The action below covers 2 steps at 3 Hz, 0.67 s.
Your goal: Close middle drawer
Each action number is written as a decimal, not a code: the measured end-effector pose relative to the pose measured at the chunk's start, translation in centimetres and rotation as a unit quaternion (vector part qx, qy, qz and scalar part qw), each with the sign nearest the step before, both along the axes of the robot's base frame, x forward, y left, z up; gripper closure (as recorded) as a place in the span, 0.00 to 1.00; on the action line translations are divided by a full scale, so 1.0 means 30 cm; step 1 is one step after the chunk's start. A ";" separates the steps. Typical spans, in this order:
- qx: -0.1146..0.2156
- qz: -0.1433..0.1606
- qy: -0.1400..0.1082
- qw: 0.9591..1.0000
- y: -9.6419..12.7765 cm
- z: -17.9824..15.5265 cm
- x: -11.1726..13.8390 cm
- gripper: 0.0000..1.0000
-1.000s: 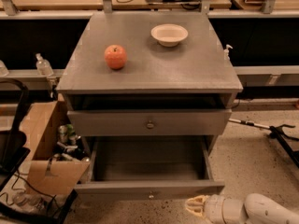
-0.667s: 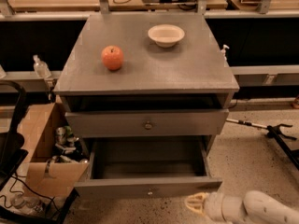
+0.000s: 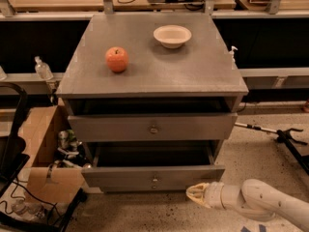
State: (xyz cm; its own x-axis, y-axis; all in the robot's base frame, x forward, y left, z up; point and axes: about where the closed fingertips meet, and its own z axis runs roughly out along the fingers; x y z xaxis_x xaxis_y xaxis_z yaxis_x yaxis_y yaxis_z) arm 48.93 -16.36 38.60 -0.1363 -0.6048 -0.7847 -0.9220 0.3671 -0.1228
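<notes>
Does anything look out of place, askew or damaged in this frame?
The middle drawer stands partly open, interior exposed, and the top drawer juts slightly from the cabinet. The gripper is low, by the right end of the middle drawer's front. Nothing looks spilled or damaged.

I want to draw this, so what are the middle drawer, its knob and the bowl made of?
The middle drawer looks like wood painted matte grey: flat, dull boards. Its knob seems metal, small and glinting. The bowl looks cream ceramic or plastic; hard to tell. The gripper hovers near the drawer front's right end.
</notes>
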 end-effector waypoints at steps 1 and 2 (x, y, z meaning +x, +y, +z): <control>-0.006 -0.004 -0.004 1.000 0.026 0.007 0.160 1.00; -0.012 -0.006 -0.009 1.000 0.043 0.024 0.272 1.00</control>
